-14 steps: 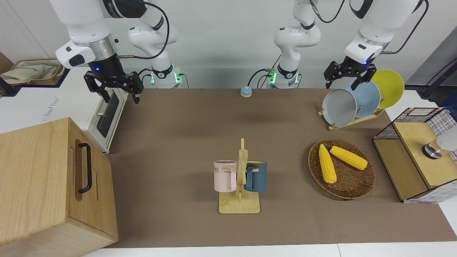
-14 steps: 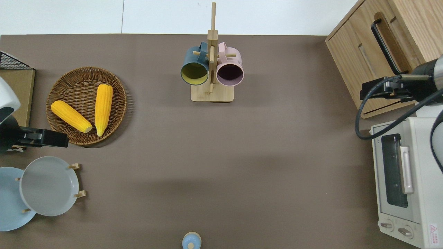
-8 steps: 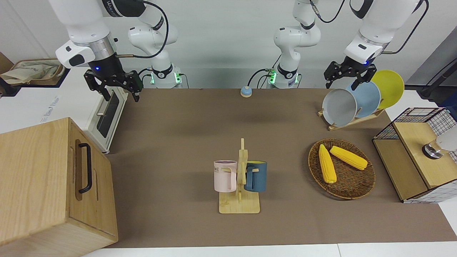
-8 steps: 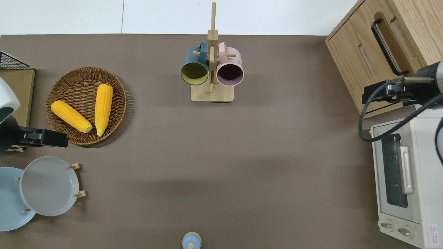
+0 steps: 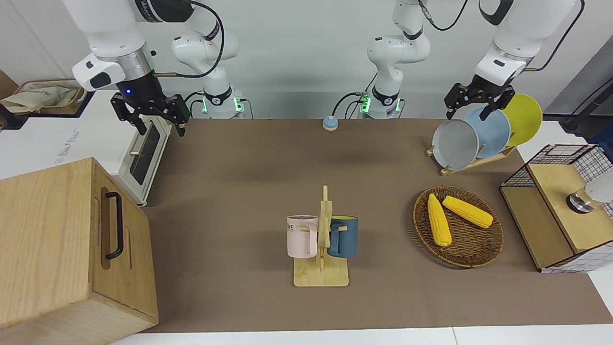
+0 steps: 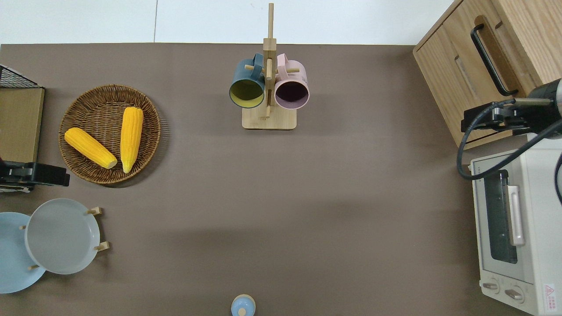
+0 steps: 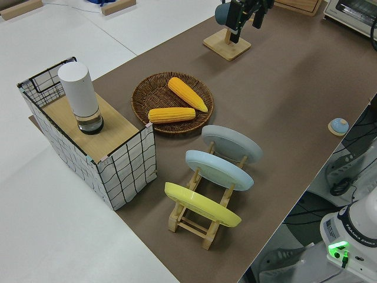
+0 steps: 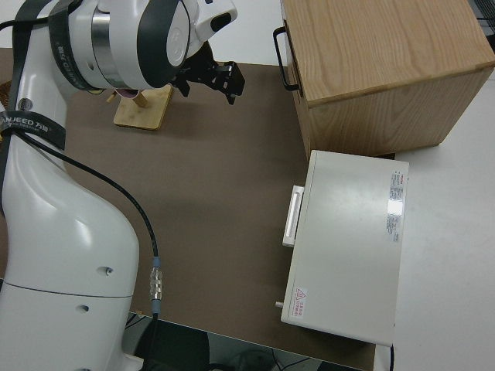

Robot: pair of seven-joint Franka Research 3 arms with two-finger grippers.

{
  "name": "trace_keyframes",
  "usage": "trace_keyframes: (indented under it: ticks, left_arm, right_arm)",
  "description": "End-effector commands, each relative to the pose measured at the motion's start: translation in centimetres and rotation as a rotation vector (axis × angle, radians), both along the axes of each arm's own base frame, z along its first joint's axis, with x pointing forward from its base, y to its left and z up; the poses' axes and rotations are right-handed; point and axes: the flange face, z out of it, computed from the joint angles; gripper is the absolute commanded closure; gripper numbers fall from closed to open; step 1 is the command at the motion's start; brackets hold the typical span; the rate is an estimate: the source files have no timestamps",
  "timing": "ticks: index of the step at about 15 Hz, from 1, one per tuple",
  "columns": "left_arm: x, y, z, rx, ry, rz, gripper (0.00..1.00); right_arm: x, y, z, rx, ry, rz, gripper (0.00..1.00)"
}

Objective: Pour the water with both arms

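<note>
Both arms hang raised at opposite ends of the brown worktop [image 5: 249, 182], and neither holds anything. The right claw [image 5: 154, 120] is up in the air with its fingers spread wide and empty; from overhead it sits over the gap between the wooden cabinet [image 6: 483, 66] and the white toaster oven [image 6: 513, 228]. The left claw [image 5: 473, 106] also stands open and empty, seemingly above the worktop's edge between the wicker basket [image 6: 79, 109], which holds two corn cobs [image 6: 131, 137], and the plate rack with its grey plate [image 6: 61, 235], though only its tip shows from overhead.

A blue mug [image 5: 346, 235] and a pink mug [image 5: 300, 235] hang on a wooden stand [image 5: 322, 275] at the middle of the worktop's edge farthest from the robots, well apart from both claws. A white cylinder [image 7: 79, 94] stands upright on the wire-sided box [image 7: 118, 159] at the left arm's end.
</note>
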Motion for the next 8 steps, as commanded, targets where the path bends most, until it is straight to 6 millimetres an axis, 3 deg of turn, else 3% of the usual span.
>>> trace_keyframes:
  ticks: [1, 8]
  left_arm:
    - [0.0, 1.5, 0.4, 0.04, -0.007, -0.048, 0.0]
    - [-0.5, 11.2, 0.0, 0.017, -0.031, -0.017, 0.0]
  right_arm:
    - [-0.5, -0.4, 0.4, 0.023, 0.003, 0.021, 0.011]
    - [-0.7, -0.8, 0.2, 0.022, 0.02, 0.094, 0.009]
